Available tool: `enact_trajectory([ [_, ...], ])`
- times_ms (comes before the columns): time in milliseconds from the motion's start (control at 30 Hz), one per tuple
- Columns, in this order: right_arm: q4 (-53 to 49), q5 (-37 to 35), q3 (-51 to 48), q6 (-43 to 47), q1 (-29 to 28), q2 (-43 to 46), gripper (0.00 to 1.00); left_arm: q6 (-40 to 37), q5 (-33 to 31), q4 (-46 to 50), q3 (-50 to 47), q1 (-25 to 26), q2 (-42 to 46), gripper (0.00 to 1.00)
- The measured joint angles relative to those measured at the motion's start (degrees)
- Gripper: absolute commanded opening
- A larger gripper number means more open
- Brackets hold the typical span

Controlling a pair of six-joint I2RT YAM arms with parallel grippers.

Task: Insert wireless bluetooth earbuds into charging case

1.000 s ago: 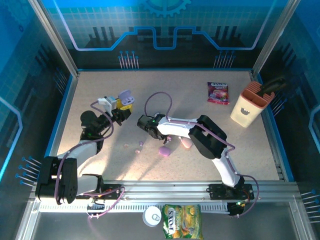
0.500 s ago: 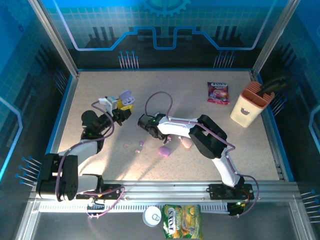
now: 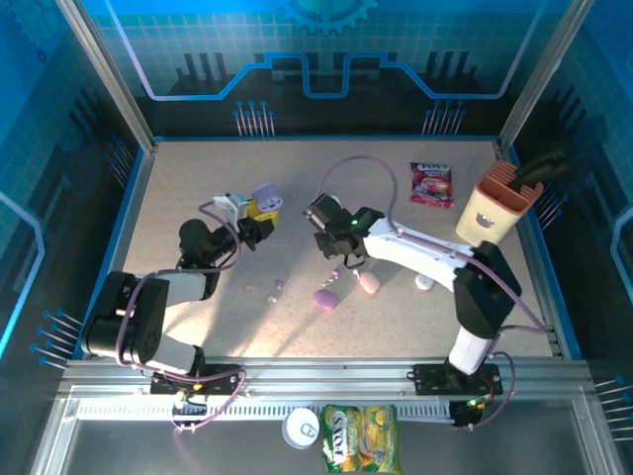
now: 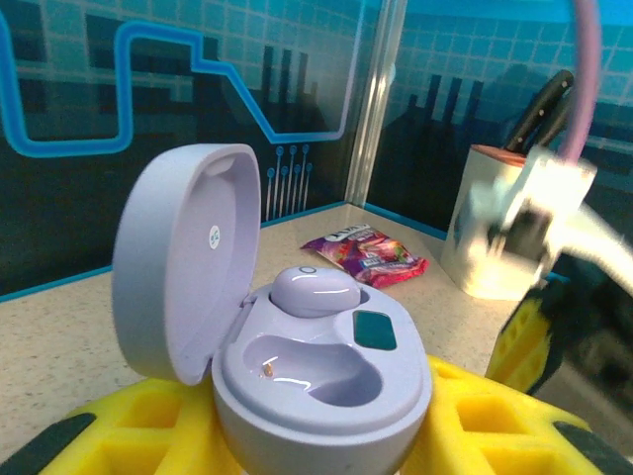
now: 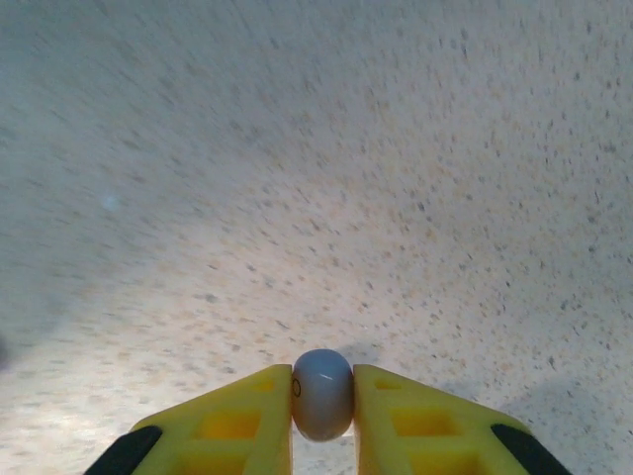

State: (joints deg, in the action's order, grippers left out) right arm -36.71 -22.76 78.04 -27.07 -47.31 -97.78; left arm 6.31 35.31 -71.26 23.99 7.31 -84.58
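My left gripper (image 3: 259, 210) is shut on an open lilac charging case (image 4: 321, 381), its lid (image 4: 188, 267) standing up on the left. One lilac earbud (image 4: 315, 290) sits in the far socket and the near socket (image 4: 321, 374) is empty. My right gripper (image 3: 319, 211) hovers just right of the case, shut on a second lilac earbud (image 5: 322, 394) pinched between its yellow fingers (image 5: 237, 426) above bare tabletop. Three tiny earbuds (image 3: 272, 292) lie loose on the table in front of the left gripper.
A closed lilac case (image 3: 325, 298), a pink case (image 3: 368, 282) and a small white piece (image 3: 423, 282) lie mid-table. A snack packet (image 3: 431, 184) and a beige knife holder (image 3: 492, 210) stand at the back right. A green snack bag (image 3: 358, 435) lies beyond the front rail.
My right gripper has risen with the lilac earbud in it. The left gripper has shifted slightly right with the open case.
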Motion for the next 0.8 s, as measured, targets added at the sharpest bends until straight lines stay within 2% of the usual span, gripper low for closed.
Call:
enact_trajectory([
  [400,9.01,20.39,-3.13,-2.93,5.4,14.99,0.18,-4.33,-5.31,-3.67,3.96,10.05,-7.87,0.38],
  [600,13.42,30.14,-3.8,-4.52,7.26,16.46,0.2,-6.32,-7.37,-5.11,4.81,13.79,-11.06,0.38],
  [800,14.99,34.69,-3.65,-4.72,7.37,15.74,0.2,-8.22,-8.59,-5.75,4.83,16.48,-11.06,0.38],
])
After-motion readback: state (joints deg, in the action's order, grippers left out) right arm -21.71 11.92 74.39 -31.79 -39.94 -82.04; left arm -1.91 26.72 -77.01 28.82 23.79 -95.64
